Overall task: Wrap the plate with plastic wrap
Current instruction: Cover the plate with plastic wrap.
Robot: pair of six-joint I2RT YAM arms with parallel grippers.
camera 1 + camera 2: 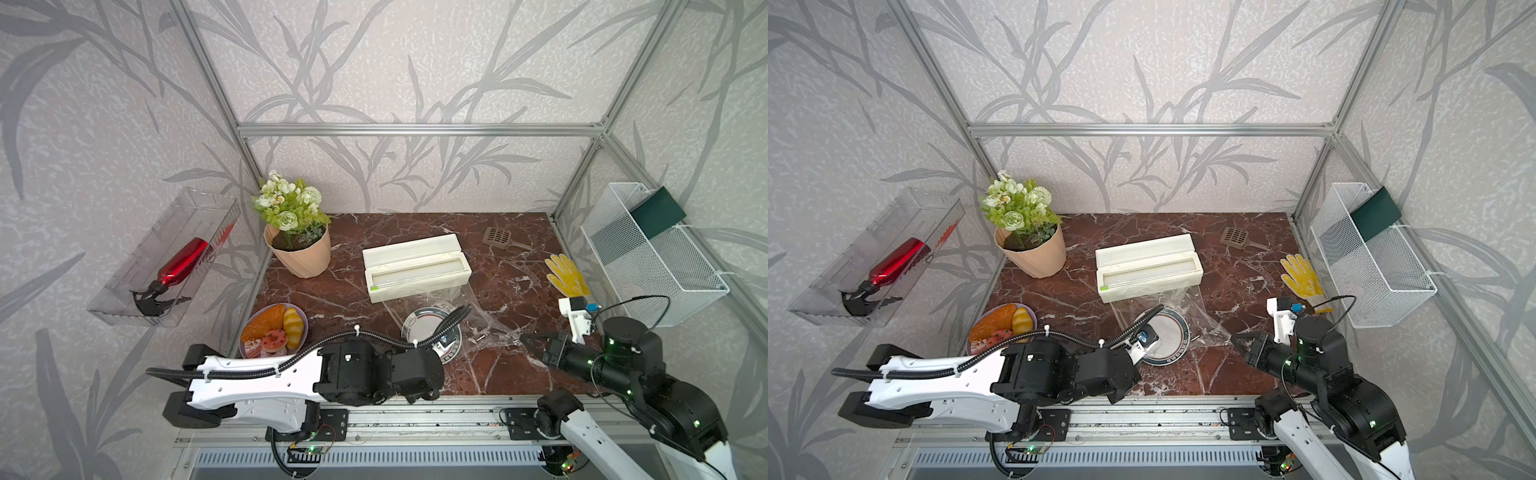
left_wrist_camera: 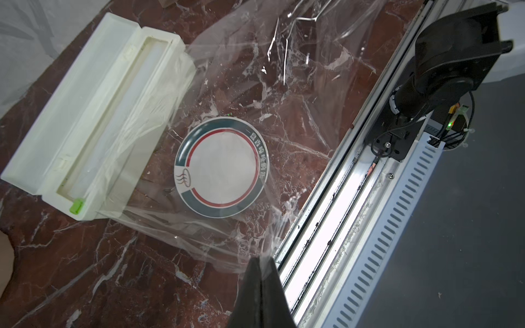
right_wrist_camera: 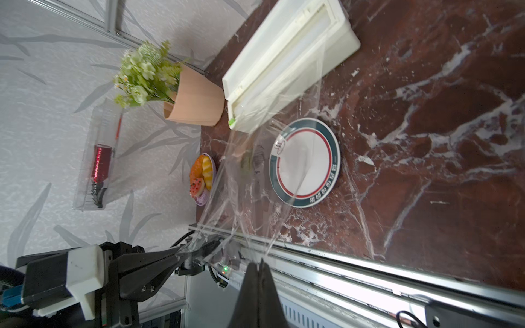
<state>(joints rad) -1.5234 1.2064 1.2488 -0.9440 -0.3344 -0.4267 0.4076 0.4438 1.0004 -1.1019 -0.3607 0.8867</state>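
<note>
The plate, white with a dark green rim and a red ring, lies flat on the marble top near its front edge; my left wrist partly hides it in both top views. Plastic wrap runs from the cream dispenser box out over the plate and hangs above it. My left gripper is shut on one front corner of the wrap, above the front rail. My right gripper is shut on the other corner, right of the plate.
A potted flower stands at the back left. A purple plate of pastries sits at the front left. At the right lie a yellow glove and a brown scoop. A white wire basket hangs on the right frame.
</note>
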